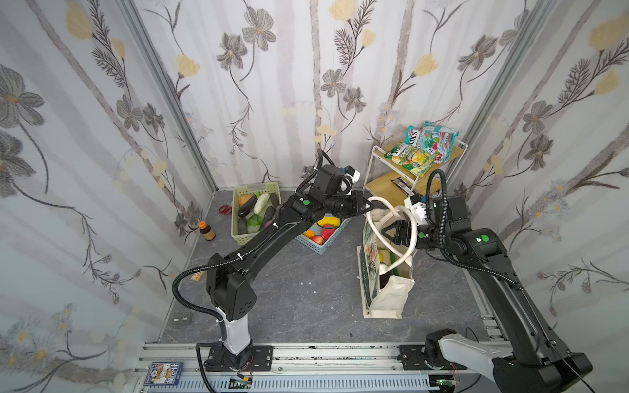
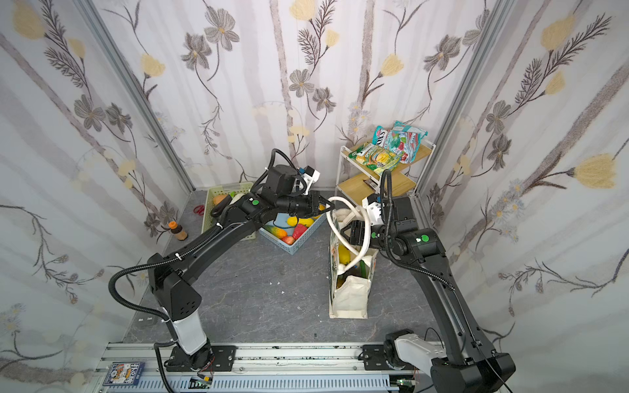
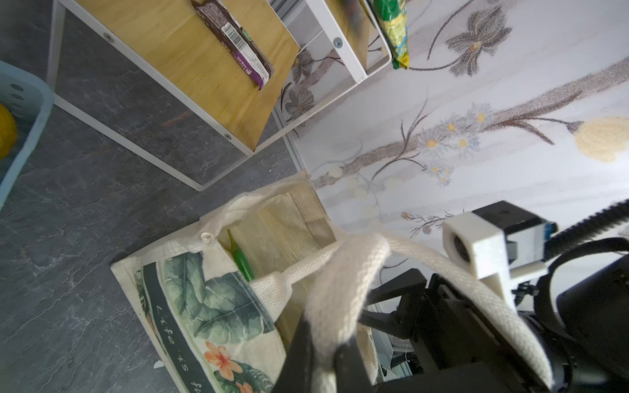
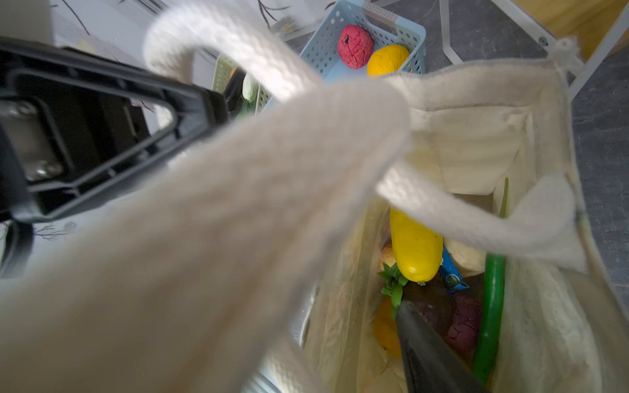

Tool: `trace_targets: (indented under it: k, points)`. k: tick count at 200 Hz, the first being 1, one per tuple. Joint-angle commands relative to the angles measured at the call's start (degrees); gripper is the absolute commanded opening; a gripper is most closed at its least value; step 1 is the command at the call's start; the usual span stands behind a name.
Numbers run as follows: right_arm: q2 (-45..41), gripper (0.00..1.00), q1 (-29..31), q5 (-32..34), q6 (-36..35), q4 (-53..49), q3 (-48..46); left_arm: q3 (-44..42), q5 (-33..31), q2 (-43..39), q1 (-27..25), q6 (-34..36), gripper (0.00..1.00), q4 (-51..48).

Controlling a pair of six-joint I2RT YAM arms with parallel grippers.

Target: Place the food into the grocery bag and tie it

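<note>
On the table (image 1: 289, 272), right of centre, the canvas tote (image 1: 388, 299) stands upright; left tool (image 1: 370, 205) clamps one cream handle (image 1: 384, 201) above it; right tool (image 1: 388, 234), jaws wide, sits nearer, second handle loop (image 1: 413, 238) crossing its gap.

The left gripper (image 3: 323, 350) is pinching a cream handle (image 3: 343, 282) between closed jaws, the webbing bunching up just ahead of them. Past the jaws the grocery bag (image 3: 211, 306) is standing open on the grey floor (image 3: 85, 204) (leaf print and white lettering facing outward), and a green chili (image 3: 242, 262) is leaning against its inner wall. Beside the jaws the right gripper (image 3: 374, 304) is hovering near the handle, fingers spread. Farther ahead a brown bar packet (image 3: 235, 44) is lying on a wooden shelf (image 3: 190, 68), and a blue basket (image 3: 30, 112) is holding a yellow fruit (image 3: 5, 131)
</note>
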Motion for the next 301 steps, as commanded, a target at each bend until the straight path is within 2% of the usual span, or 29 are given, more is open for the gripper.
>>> trace_targets:
  k: [1, 17, 28, 45, 67, 100, 128, 137, 144, 157, 185, 198, 229, 250, 265, 287, 301]
  points:
    - [-2.6, 0.78, -0.6, 3.1, 5.9, 4.5, -4.6, 1.0, -2.7, -0.2, 0.2, 0.6, 0.00, -1.2]
    - [-8.0, 0.78, -1.8, 4.9, 11.4, 13.7, -9.2, 0.4, -2.9, -0.9, 0.4, 0.5, 0.00, -1.3]
    - [-10.3, 0.80, -3.5, 7.7, 13.2, 15.7, -9.9, 0.0, -2.1, -1.4, 0.4, 0.8, 0.00, -1.1]
    - [-9.5, 0.78, -5.8, 9.0, 13.2, 13.5, -8.1, -0.8, 2.6, -2.0, 0.0, 1.5, 0.02, 0.6]
    - [-5.4, 0.73, -5.5, 10.5, 10.9, 6.6, -3.0, 0.0, 3.9, -2.2, -1.3, 3.8, 0.04, -1.8]
    - [-0.4, 0.68, -1.9, 15.3, 8.7, 0.3, 7.9, 0.6, 4.4, -1.0, -3.1, 5.1, 0.05, -3.5]
    - [5.3, 0.69, 5.1, 25.1, 7.1, -4.3, 15.3, 1.1, 5.4, -1.1, -4.2, 4.7, 0.05, -1.8]
    - [6.8, 0.68, 6.0, 27.0, 7.5, -5.4, 16.1, 1.3, 4.9, -1.6, -4.4, 4.8, 0.09, -1.5]
    - [7.5, 0.69, 6.1, 26.8, 7.7, -5.2, 15.7, 1.3, 4.3, -1.9, -4.6, 4.8, 0.14, -1.2]
    - [7.6, 0.71, 6.4, 25.1, 7.6, -2.7, 13.4, 1.4, 4.2, -2.0, -4.7, 5.1, 0.15, -1.2]
    - [9.6, 0.73, 7.6, 27.3, 7.5, -1.8, 12.1, 0.6, 3.8, -0.8, -4.9, 5.5, 0.21, -3.5]
    - [8.9, 0.70, 8.0, 25.4, 9.9, 3.2, 8.5, -0.6, 4.5, -1.0, -4.9, 5.1, 0.36, -2.8]
    - [8.6, 0.62, 8.8, 23.8, 15.0, 12.3, 1.5, -3.7, 8.3, -3.1, -4.9, 2.9, 0.44, 1.8]
    - [6.1, 0.58, 9.1, 24.3, 16.9, 17.2, -1.5, -3.9, 6.3, -4.0, -4.7, 4.8, 0.51, -1.7]
    - [5.8, 0.56, 8.8, 23.8, 17.0, 18.2, -1.7, -4.9, 4.3, -5.3, -4.5, 6.7, 0.52, -3.3]
    - [4.4, 0.61, 8.2, 15.4, 18.4, 26.7, -5.7, -6.9, 2.3, -6.6, -3.8, 7.2, 0.52, -4.2]
    - [2.7, 0.62, 8.2, 12.8, 20.7, 31.2, -8.6, -6.8, 1.3, -6.9, -3.3, 7.8, 0.51, -6.0]
